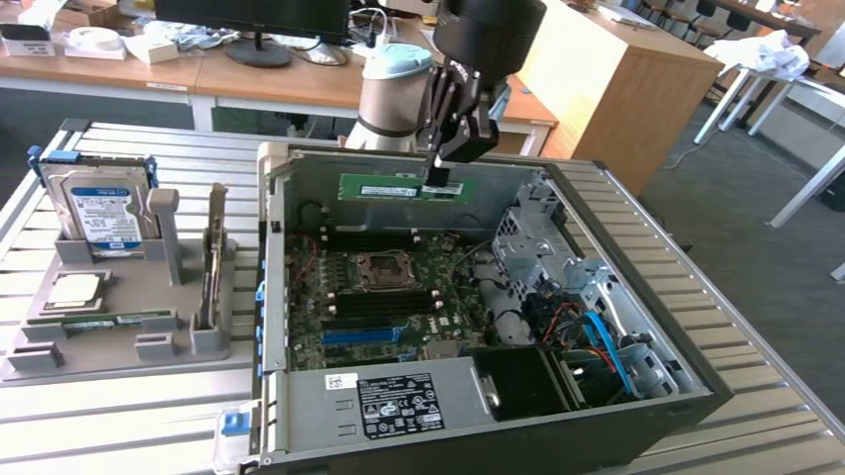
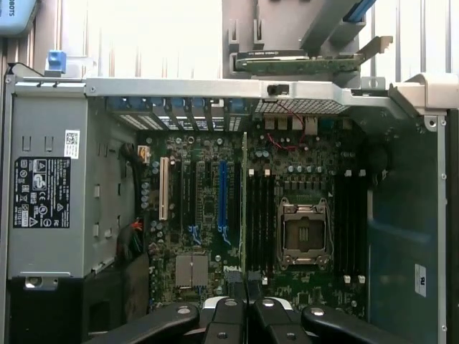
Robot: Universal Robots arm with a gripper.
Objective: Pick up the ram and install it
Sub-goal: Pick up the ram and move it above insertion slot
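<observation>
The ram (image 1: 383, 186) sits in the upper centre of the exterior frame, held level over the open computer case (image 1: 273, 198) and clear of the motherboard (image 1: 383, 297). The pincer (image 1: 444, 184) is closed on the stick's end toward the exterior view's right. In the wrist view the ram (image 2: 244, 208) appears edge-on between the pincer (image 2: 247, 304) tips, over the black memory slots (image 2: 259, 215) beside the CPU socket (image 2: 303, 233). At the exterior view's left, a grey fixture (image 1: 119, 346) on the slatted worktop (image 1: 766, 327) carries a hard drive (image 1: 99, 213) and a second green stick (image 1: 113, 319).
</observation>
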